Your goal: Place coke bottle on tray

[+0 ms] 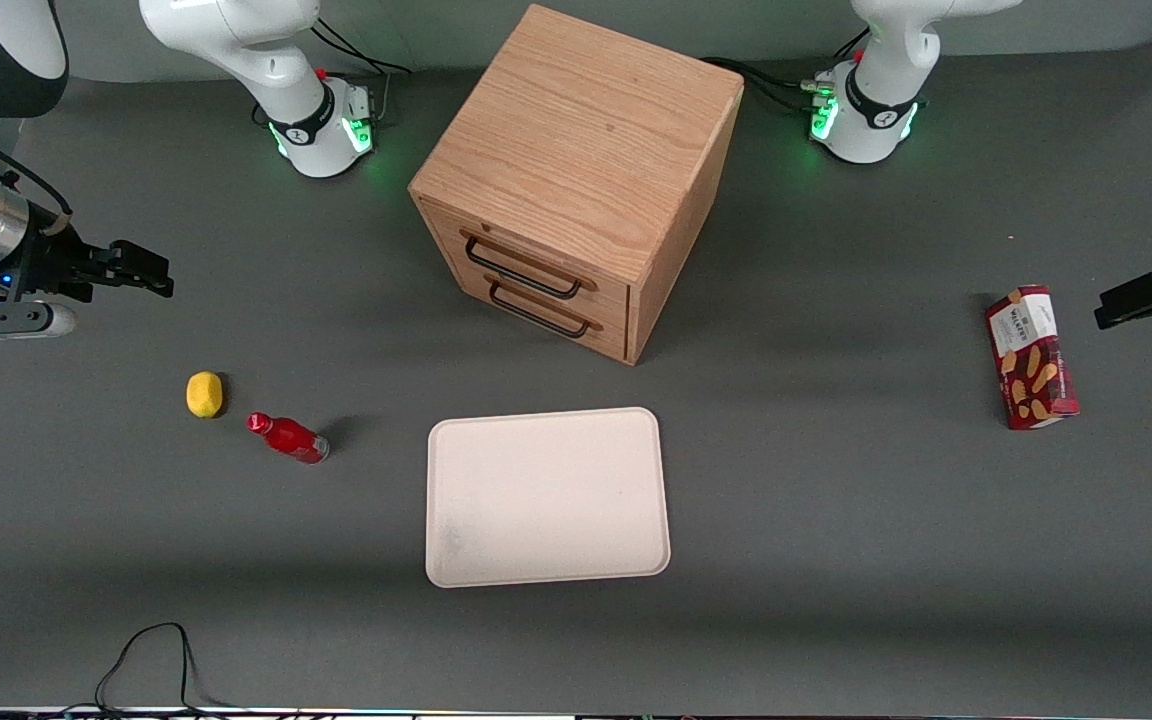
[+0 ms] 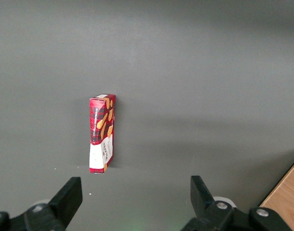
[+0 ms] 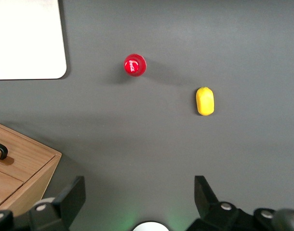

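The coke bottle (image 1: 286, 437) is a tiny glossy red bottle with a red cap, standing on the grey table between the yellow ball and the tray. The right wrist view shows it from above as a red round cap (image 3: 135, 65). The tray (image 1: 546, 496) is a large cream-white rectangle, bare, nearer the front camera than the cabinet; its corner shows in the right wrist view (image 3: 26, 43). My gripper (image 1: 141, 268) hangs high at the working arm's end of the table, farther from the camera than the bottle. Its fingers (image 3: 205, 192) stand wide open and empty.
A small yellow lemon-like ball (image 1: 204, 393) lies beside the bottle, toward the working arm's end. An oak two-drawer cabinet (image 1: 576, 180) stands mid-table. A red biscuit box (image 1: 1032, 356) lies toward the parked arm's end. A black cable (image 1: 151, 650) loops at the front edge.
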Available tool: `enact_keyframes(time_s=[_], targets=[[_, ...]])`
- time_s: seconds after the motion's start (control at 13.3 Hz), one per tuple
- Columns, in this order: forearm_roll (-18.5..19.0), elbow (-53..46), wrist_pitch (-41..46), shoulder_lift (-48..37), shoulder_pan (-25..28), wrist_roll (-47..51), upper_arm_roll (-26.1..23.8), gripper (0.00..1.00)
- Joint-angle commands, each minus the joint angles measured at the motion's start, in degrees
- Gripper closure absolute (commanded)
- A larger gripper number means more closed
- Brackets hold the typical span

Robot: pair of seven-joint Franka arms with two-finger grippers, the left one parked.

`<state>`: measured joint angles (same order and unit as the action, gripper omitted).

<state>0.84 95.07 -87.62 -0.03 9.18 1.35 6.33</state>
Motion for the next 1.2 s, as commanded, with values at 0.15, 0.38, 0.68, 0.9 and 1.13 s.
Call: enact_keyframes(time_s=[0.15,0.38,0.68,0.9,1.13], targets=[[0.39,-1.99,1.23,0.65,1.02,-1.26,0.96,0.00],[0.39,-2.08,1.23,0.65,0.92,-1.36,0.96,0.00],[0.39,-5.14,3.41,1.60,0.66,-1.00,1.05,0.00],[0.48,-6.47,4.92,2.58,0.66,-1.35,0.96,0.00],[0.48,-6.30,5.01,2.49,0.75,-1.36,1.05,0.00]])
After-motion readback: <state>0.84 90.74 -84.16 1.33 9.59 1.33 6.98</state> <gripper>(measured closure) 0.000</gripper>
